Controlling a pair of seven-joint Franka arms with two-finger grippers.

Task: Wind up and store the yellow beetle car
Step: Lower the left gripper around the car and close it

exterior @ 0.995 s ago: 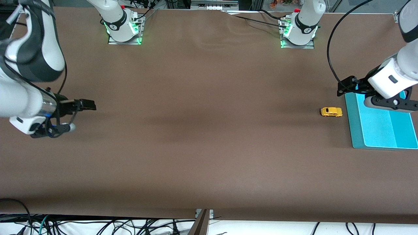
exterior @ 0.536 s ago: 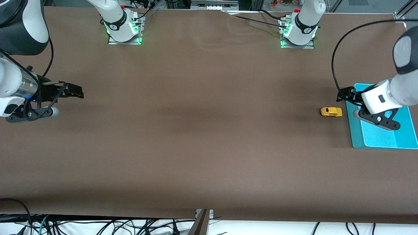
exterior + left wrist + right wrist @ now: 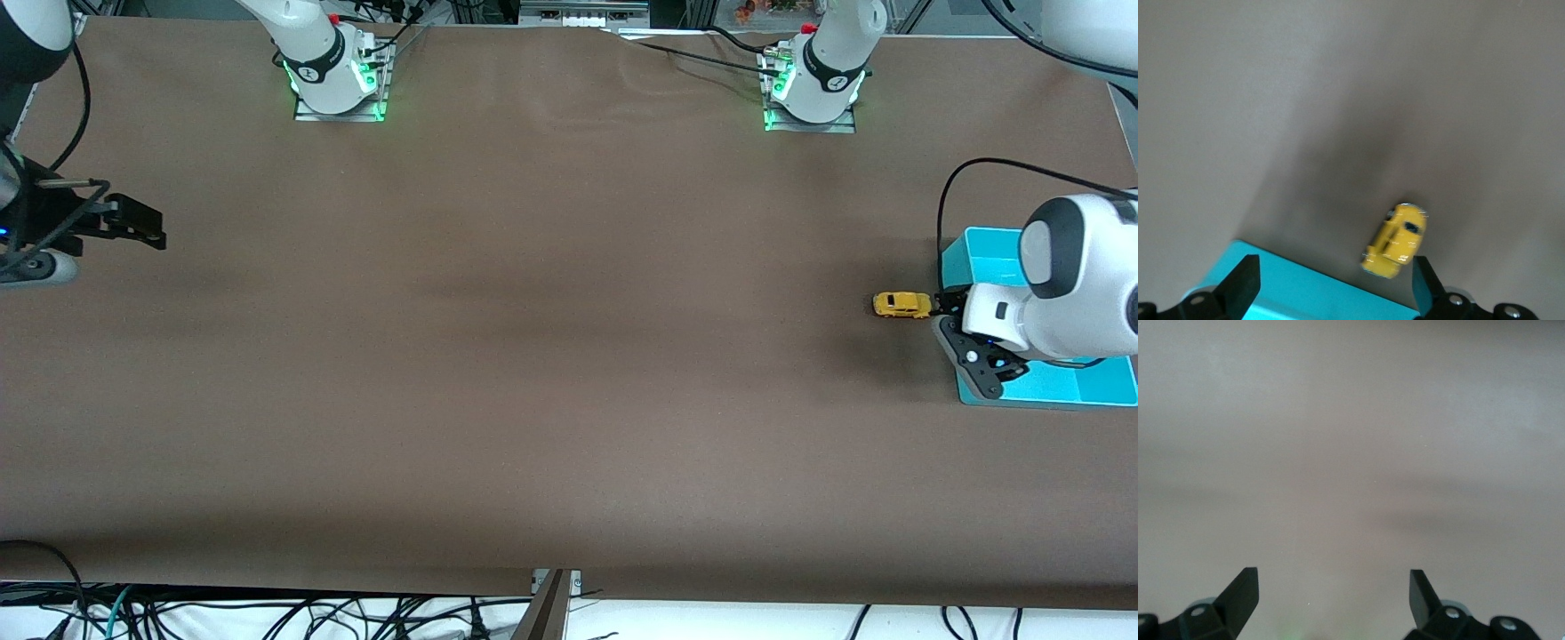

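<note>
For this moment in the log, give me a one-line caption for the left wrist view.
Open left tool hovers over the teal tray's edge, with the yellow toy car on the brown table beside it.

A robotics lab is shown. Two robot arm bases (image 3: 333, 67) lit with green lamps are bolted along one edge of a table (image 3: 533, 356) covered in brown sheeting. Loose cables (image 3: 267, 613) are heaped below the table's edge nearest the front camera.

White arms (image 3: 1058, 311), black joints, green-lit bases (image 3: 338, 84).
</note>
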